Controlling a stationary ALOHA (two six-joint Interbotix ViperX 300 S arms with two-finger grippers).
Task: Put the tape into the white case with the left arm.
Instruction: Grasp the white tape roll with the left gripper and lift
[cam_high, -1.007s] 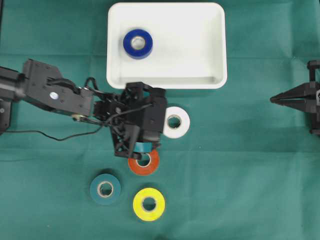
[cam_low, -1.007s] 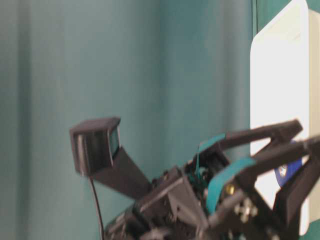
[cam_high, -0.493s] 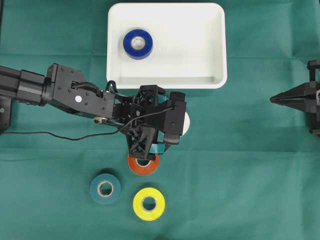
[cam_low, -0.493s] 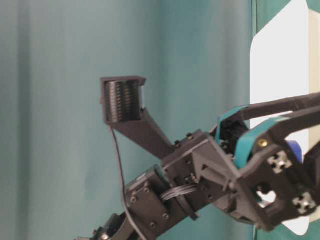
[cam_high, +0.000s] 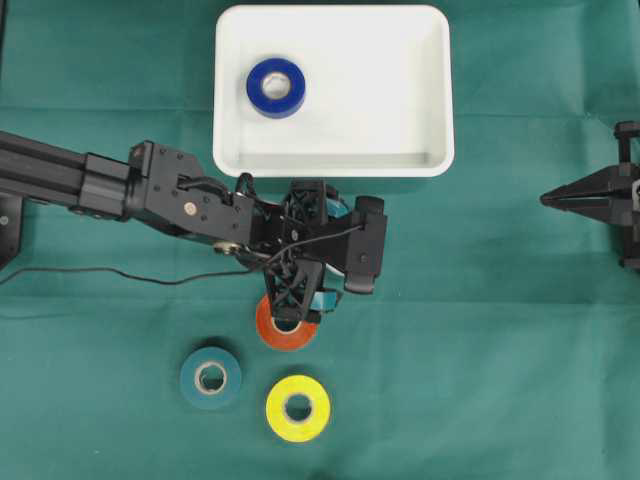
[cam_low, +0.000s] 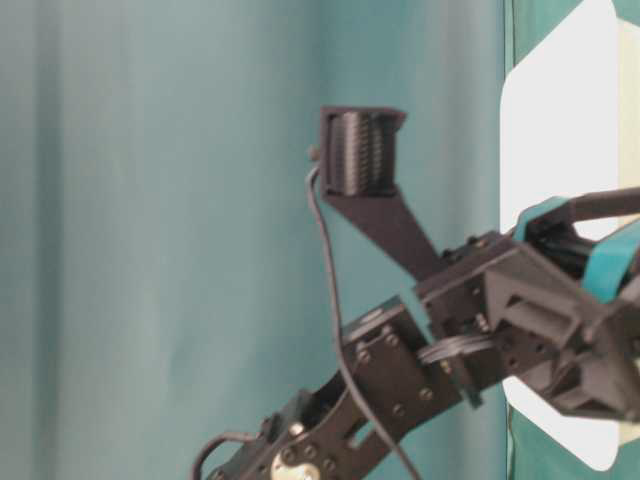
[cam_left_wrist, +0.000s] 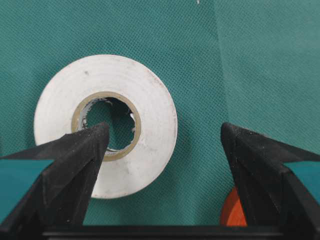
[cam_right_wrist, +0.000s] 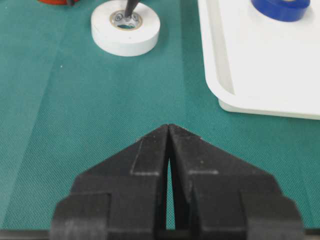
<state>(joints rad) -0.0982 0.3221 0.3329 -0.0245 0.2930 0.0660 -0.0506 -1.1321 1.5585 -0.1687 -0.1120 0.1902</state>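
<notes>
A white tape roll (cam_left_wrist: 105, 125) lies flat on the green cloth, and my left gripper (cam_left_wrist: 165, 137) stands open above it. One finger (cam_left_wrist: 75, 165) covers the edge of the roll's core; the other finger (cam_left_wrist: 260, 170) is on bare cloth to its right. In the overhead view the left gripper (cam_high: 325, 255) hides that roll. The right wrist view shows the white roll (cam_right_wrist: 126, 27) with a fingertip at its core. The white case (cam_high: 380, 110) lies just beyond and holds a blue roll (cam_high: 275, 87). My right gripper (cam_high: 548, 199) is shut and empty at the far right.
An orange roll (cam_high: 285, 330) lies half under the left gripper. A dark teal roll (cam_high: 210, 376) and a yellow roll (cam_high: 298, 408) lie nearer the front. A black cable (cam_high: 120, 272) trails from the left arm across the cloth.
The left arm has reached further right, carrying its open gripper from beside the orange roll to over the white roll. The right arm has not moved.
</notes>
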